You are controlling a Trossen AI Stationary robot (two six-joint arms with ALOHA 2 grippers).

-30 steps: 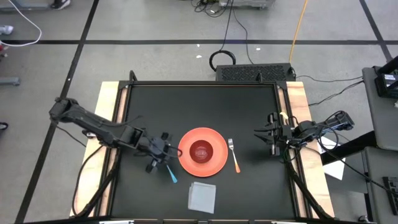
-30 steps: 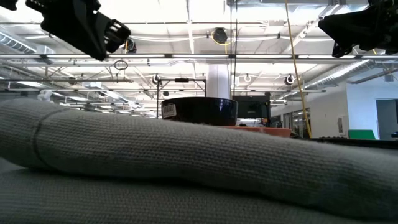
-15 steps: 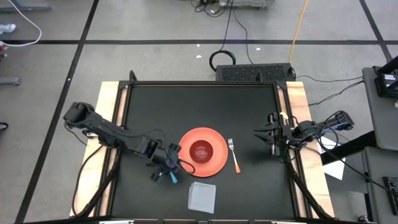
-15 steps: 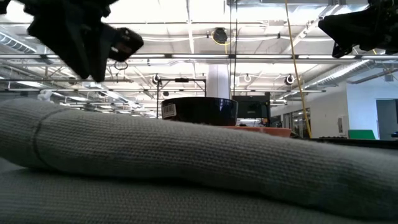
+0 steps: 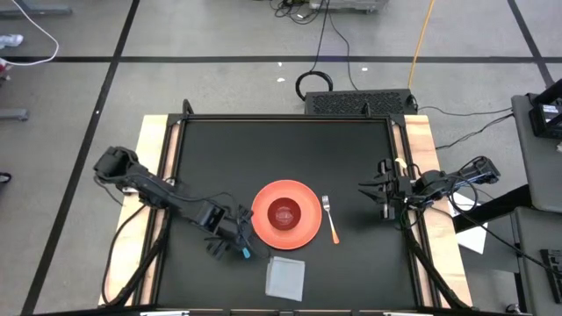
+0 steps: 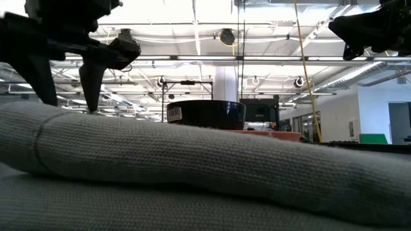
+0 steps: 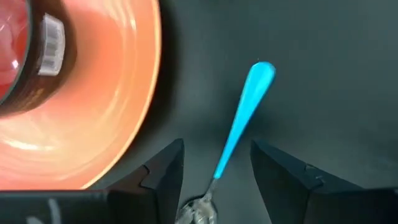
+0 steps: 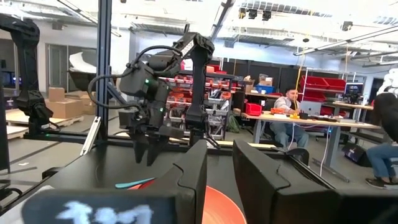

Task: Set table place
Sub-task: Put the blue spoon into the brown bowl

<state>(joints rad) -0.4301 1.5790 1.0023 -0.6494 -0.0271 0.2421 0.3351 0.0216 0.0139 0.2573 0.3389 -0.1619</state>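
Note:
On the black table (image 5: 281, 149) an orange plate (image 5: 303, 230) carries a dark bowl (image 5: 284, 213). A spoon with a blue handle (image 7: 245, 112) lies flat on the table just left of the plate. My left gripper (image 7: 216, 146) hangs open over it, pointing steeply down, one finger on each side of the handle and clear of it. A fork with an orange handle (image 5: 330, 219) lies right of the plate. A grey napkin (image 5: 285, 276) lies near the front edge. My right gripper (image 5: 384, 195) waits at the table's right edge, slightly open with nothing between its fingers.
The folded napkin (image 6: 192, 173) fills the foreground of the low view and hides the spoon there. Bare black tabletop stretches behind the plate. Beyond the table's far edge a black box (image 5: 360, 103) and cables lie on the floor. People sit at desks in the room (image 8: 289, 115).
My left gripper has gone down and toward the table's near edge beside the plate, tipping more steeply downward, and has stayed open. The blue-handled spoon already lay flat on the table and is now between its fingers.

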